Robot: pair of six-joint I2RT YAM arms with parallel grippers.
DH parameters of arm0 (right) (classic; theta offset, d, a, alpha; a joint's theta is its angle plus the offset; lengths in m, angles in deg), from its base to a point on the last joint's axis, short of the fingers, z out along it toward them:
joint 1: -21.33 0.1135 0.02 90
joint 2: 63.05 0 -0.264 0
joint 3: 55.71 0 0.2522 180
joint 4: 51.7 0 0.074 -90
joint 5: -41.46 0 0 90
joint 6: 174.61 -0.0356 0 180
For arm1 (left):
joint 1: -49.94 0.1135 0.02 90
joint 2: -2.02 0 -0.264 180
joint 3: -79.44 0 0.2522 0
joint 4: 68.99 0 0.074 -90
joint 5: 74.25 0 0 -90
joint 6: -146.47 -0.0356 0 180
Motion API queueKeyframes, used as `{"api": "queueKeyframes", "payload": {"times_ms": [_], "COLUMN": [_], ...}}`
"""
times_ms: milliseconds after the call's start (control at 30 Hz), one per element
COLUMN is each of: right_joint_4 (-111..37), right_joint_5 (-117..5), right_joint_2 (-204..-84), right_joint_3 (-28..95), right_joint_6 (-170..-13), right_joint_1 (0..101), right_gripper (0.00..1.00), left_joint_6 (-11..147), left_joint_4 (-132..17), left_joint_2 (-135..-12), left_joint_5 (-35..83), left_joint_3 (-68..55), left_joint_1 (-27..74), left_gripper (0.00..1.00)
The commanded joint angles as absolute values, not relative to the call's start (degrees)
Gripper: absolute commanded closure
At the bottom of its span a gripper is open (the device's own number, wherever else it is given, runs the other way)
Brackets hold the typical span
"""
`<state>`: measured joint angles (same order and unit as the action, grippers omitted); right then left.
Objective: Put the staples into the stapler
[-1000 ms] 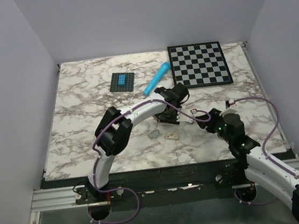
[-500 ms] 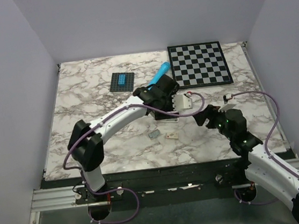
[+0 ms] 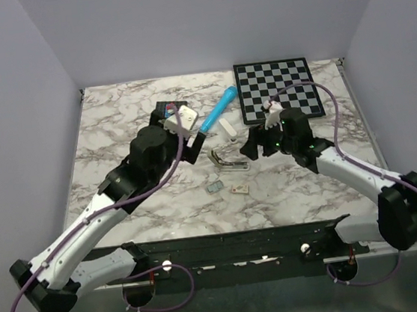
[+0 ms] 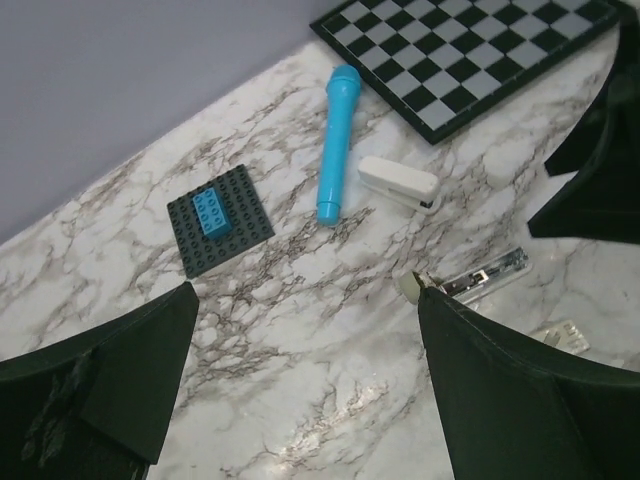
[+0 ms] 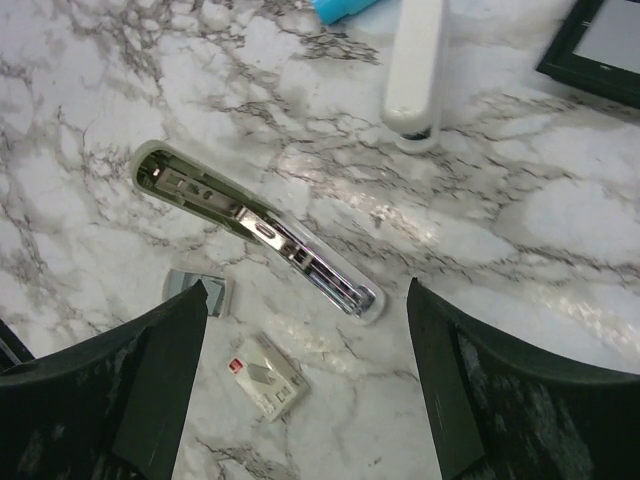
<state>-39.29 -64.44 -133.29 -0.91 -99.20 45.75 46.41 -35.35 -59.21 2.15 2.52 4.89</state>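
The stapler (image 3: 229,162) lies open on the marble table, cream shell up and shiny metal rail (image 5: 300,255) exposed; it also shows in the left wrist view as the stapler (image 4: 478,279). The staples (image 5: 198,294), a small grey block, lie just in front of it, as do the staples (image 3: 214,188) seen from above. My left gripper (image 3: 168,123) hangs high to the left, open and empty, the left gripper (image 4: 308,290) over bare marble. My right gripper (image 3: 255,145) hovers right of the stapler, open; nothing sits between the right gripper (image 5: 306,292) fingers.
A white bar-shaped piece (image 3: 226,129) lies apart behind the stapler. A blue cylinder (image 3: 218,109), a dark brick plate (image 4: 220,220) with a blue brick and a chessboard (image 3: 276,90) sit at the back. A small cream box (image 5: 265,372) lies beside the staples.
Both grippers have opened and the left one has pulled away from the stapler, which now lies free. The left arm swung up and left; the right gripper moved toward the back.
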Motion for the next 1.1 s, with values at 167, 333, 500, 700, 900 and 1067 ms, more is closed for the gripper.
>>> {"api": "queueKeyframes", "payload": {"times_ms": [167,333,500,700,900,1067], "right_joint_4": [-23.28,-19.49,-17.38,-16.41,-16.41,-17.20], "right_joint_5": [-68.85,-65.25,-63.05,-60.58,-59.62,-57.78], "right_joint_2": [-153.30,-161.21,-166.23,-169.66,-171.25,-171.69], "right_joint_3": [16.83,21.94,25.63,28.27,29.33,28.89], "right_joint_6": [-80.23,-74.87,-72.93,-72.22,-72.31,-75.55], "right_joint_1": [53.93,57.00,58.24,58.68,59.21,59.74], "right_gripper": [0.12,0.12,0.16,0.27,0.36,0.46], "left_joint_6": [64.82,62.10,60.60,63.94,66.40,66.93], "left_joint_4": [-33.35,-36.22,-40.63,-41.96,-42.57,-42.75], "left_joint_2": [-40.88,-31.91,-26.20,-25.13,-25.49,-26.01], "left_joint_5": [-11.66,-21.68,-19.15,-8.17,-1.13,0.63], "left_joint_3": [13.46,21.09,25.86,27.27,27.44,27.44], "left_joint_1": [5.30,5.47,10.99,21.90,27.18,28.32], "left_gripper": [0.01,0.01,0.01,0.01,0.01,0.01]}}
